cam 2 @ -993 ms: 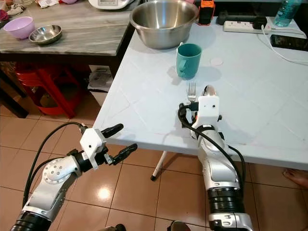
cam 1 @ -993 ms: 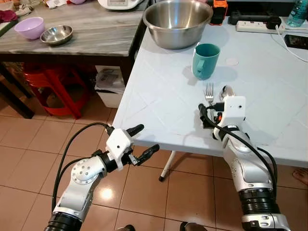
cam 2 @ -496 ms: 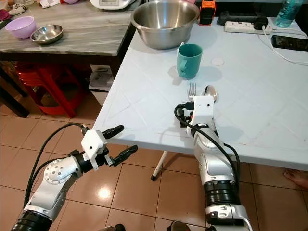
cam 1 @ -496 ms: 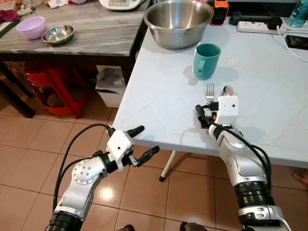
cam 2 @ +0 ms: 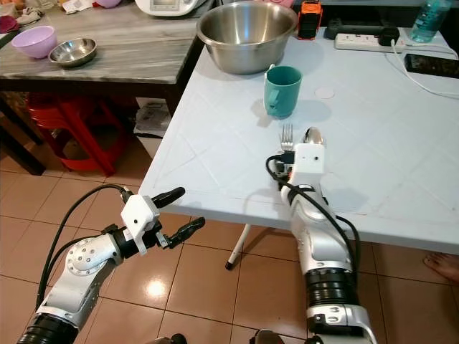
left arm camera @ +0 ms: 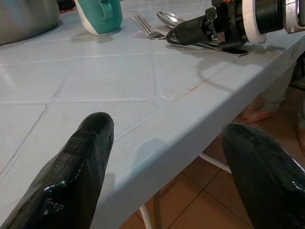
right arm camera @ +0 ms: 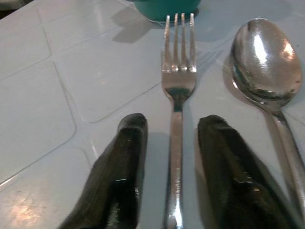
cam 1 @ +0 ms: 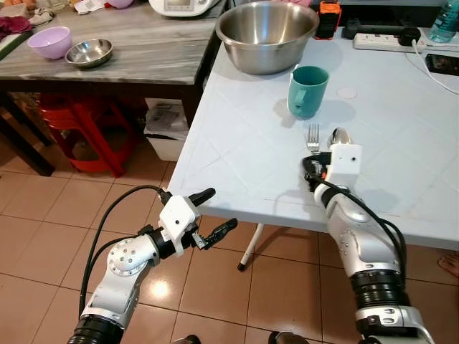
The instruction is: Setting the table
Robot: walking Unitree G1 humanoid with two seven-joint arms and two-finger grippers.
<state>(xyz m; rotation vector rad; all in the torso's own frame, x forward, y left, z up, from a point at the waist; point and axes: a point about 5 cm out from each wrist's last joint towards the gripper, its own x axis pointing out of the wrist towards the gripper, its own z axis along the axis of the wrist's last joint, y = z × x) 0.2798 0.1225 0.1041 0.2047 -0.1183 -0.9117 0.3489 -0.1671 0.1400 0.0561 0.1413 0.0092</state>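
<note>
head views: the right gripper [cam 2: 288, 159] has shifted slightly right since half a second ago; one fork [cam 1: 313, 137], one spoon [cam 1: 338, 136], one teal mug [cam 1: 308, 91] and one steel bowl [cam 1: 267, 34] on the white worktop [cam 1: 237, 143] — left gripper [cam 1: 211, 212] off its near edge, over floor tiles, fingers wide

right wrist view: fingers [right arm camera: 119, 176] narrowly parted astride the fork handle, not clamped

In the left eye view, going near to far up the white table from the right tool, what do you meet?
Right tool → fork with spoon alongside → teal mug → steel bowl.
</note>
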